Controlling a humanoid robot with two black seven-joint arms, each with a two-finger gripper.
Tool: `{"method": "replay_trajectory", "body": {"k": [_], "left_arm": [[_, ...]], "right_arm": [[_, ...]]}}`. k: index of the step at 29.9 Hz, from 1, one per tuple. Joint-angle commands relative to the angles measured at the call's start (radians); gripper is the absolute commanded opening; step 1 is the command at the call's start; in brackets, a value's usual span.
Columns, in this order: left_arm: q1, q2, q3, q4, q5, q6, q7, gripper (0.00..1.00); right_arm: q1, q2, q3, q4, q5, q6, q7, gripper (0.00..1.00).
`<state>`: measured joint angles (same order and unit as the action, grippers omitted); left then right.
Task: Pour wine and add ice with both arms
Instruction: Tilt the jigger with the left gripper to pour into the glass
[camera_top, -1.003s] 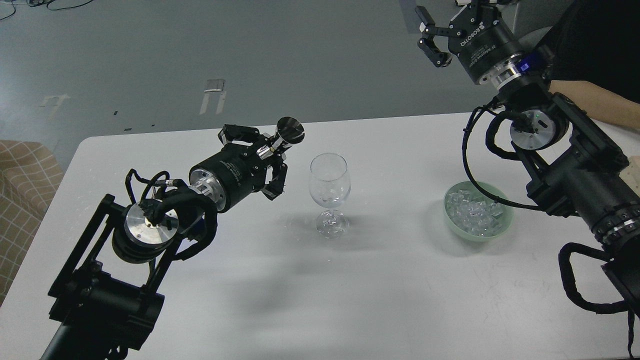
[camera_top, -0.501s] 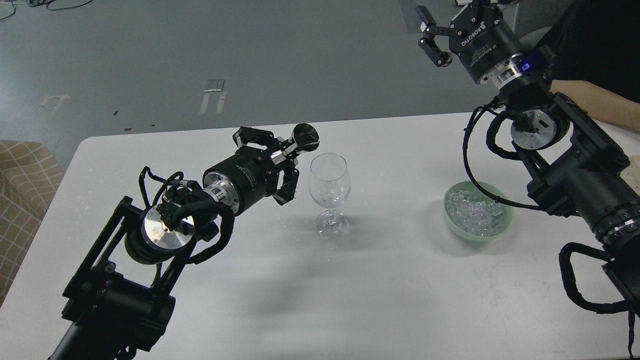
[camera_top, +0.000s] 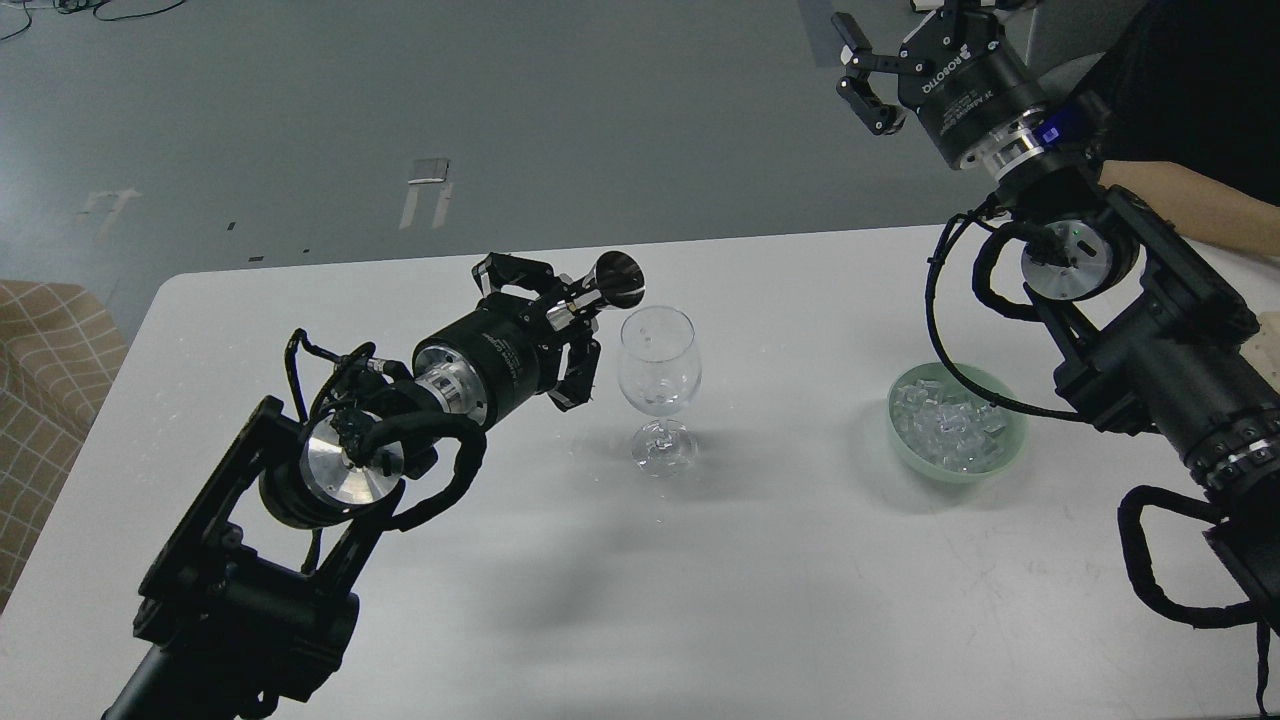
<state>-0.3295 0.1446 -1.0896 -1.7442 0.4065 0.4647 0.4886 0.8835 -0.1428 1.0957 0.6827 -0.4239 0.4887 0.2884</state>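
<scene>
A clear wine glass (camera_top: 657, 385) stands upright near the middle of the white table (camera_top: 700, 600). My left gripper (camera_top: 560, 315) is shut on a small shiny metal measuring cup (camera_top: 612, 282), held on its side just left of the glass rim, its mouth turned toward the glass. Ice cubes (camera_top: 950, 428) fill a pale green bowl (camera_top: 1010, 460) to the right of the glass. My right gripper (camera_top: 868, 70) is open and empty, raised high beyond the table's far edge, well above and behind the bowl.
A person's forearm (camera_top: 1190, 205) rests at the table's far right edge, behind my right arm. A tan checked seat (camera_top: 45, 370) stands off the table's left side. Grey floor lies beyond the far edge.
My left arm has moved slightly right, carrying the metal cup a little closer to the glass rim. The right gripper has barely shifted.
</scene>
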Motion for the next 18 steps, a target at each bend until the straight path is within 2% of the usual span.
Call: {"method": "replay_trajectory", "body": {"k": [1,18], "left_arm": [[-0.005,0.001,0.011,0.000,0.040,0.000,0.000,0.00],[-0.016,0.001,0.020,0.000,0.107,-0.015,0.000,0.00]], "right_arm": [[0.000,0.000,0.001,0.000,0.000,0.000,0.000,1.00],[0.000,0.000,0.000,0.000,0.000,0.000,0.000,1.00]]}}
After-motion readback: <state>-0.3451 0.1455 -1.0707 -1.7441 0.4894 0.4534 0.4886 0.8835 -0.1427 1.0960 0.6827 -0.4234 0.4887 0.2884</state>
